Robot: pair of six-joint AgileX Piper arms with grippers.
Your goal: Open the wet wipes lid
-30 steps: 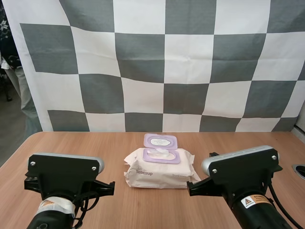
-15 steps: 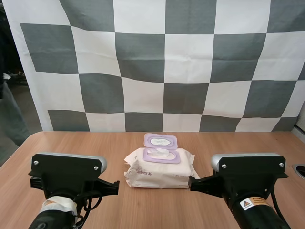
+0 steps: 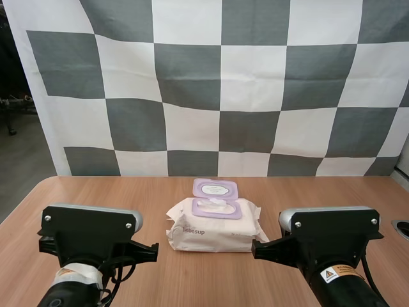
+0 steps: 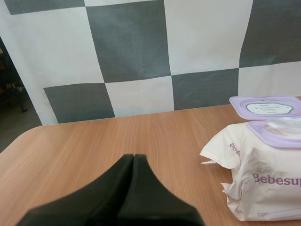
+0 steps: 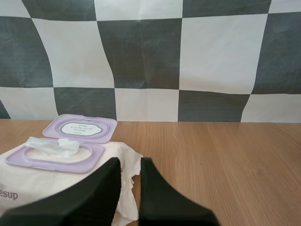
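Observation:
The wet wipes pack (image 3: pixel 214 225) lies in the middle of the table, pale with a purple frame on top. Its purple lid (image 3: pixel 215 188) is flipped back flat, and a white wipe (image 3: pixel 214 204) sticks out of the opening. My left arm (image 3: pixel 89 233) and right arm (image 3: pixel 329 233) hover low on either side of the pack, nearer the front. In the left wrist view my left gripper (image 4: pixel 133 159) is shut, a single dark wedge, left of the pack (image 4: pixel 263 174). My right gripper (image 5: pixel 130 162) stands slightly open, a narrow gap between its fingers, just in front of the pack (image 5: pixel 28 183) and its lid (image 5: pixel 80 128).
The wooden table (image 3: pixel 115 192) has a rounded far left corner. A dark round opening (image 3: pixel 401 228) sits at its right edge. Bare wood stretches on both sides of the pack.
My right arm's wrist has levelled out and shifted slightly. A person at the far left has gone from view. The pack and its lid stay as they were.

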